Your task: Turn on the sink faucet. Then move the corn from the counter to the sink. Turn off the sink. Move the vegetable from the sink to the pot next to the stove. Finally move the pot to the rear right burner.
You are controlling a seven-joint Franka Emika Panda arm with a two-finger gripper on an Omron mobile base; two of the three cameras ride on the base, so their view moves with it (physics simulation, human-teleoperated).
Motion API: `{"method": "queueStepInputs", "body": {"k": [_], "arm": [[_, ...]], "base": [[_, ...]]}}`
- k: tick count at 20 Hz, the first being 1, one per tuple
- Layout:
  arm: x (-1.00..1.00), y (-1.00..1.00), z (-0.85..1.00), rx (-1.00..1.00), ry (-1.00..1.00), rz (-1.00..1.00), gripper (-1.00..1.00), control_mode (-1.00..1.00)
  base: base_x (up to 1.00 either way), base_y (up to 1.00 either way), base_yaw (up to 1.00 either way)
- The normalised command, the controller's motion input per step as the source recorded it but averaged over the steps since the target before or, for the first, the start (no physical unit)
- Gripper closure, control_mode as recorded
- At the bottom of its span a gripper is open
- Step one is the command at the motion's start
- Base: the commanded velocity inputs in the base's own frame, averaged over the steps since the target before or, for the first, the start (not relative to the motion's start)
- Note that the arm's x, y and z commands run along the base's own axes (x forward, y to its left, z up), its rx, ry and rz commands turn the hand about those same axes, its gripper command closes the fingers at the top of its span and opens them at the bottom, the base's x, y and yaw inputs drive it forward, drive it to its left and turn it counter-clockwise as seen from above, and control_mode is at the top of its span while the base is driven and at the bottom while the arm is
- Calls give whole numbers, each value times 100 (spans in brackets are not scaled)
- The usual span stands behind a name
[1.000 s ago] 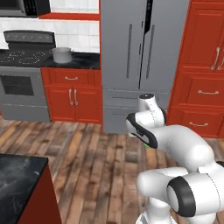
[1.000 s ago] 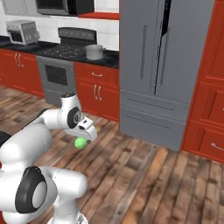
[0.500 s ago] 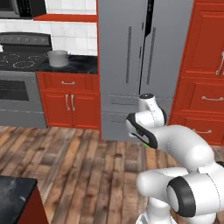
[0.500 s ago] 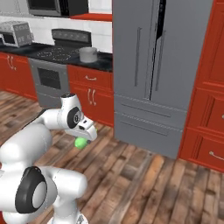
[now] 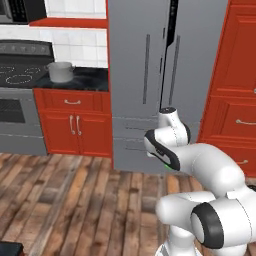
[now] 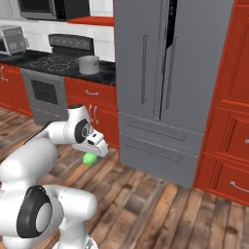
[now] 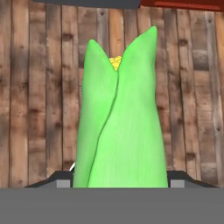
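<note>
In your left base view, going left to right, you see the stove with its dark burners, then the grey pot on the black counter just beside the stove, then the tall grey fridge, then red cabinets. The arm's white links block the hand here, and only a sliver of green peeks out under the wrist.

Your right base view adds things the left one lacks: a toaster oven at the far left and a clear look at the gripper. There you see the corn as a small green shape hanging just under the hand, above the wooden floor and well apart from the pot.

Your hand view shows what neither base view does: the corn up close, its green husk standing lengthwise up the picture with a bit of yellow kernel at the tip, wooden planks behind it. The 2 fingertips sit at either side of its base, so the gripper is clamped on the corn.

The arm is folded back low in front of the base, elbow bent, wrist turned down, hand pointing at the floor in front of the fridge.
</note>
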Motion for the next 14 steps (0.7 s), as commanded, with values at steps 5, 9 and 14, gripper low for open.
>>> {"method": "queueStepInputs", "body": {"k": [5, 9, 14], "arm": [[0, 0, 0, 0, 0, 0, 100, 100], [0, 0, 0, 0, 0, 0, 100, 100], [0, 0, 0, 0, 0, 0, 100, 100]], "base": [[64, -5, 0], [58, 0, 0], [51, 5, 0]]}}
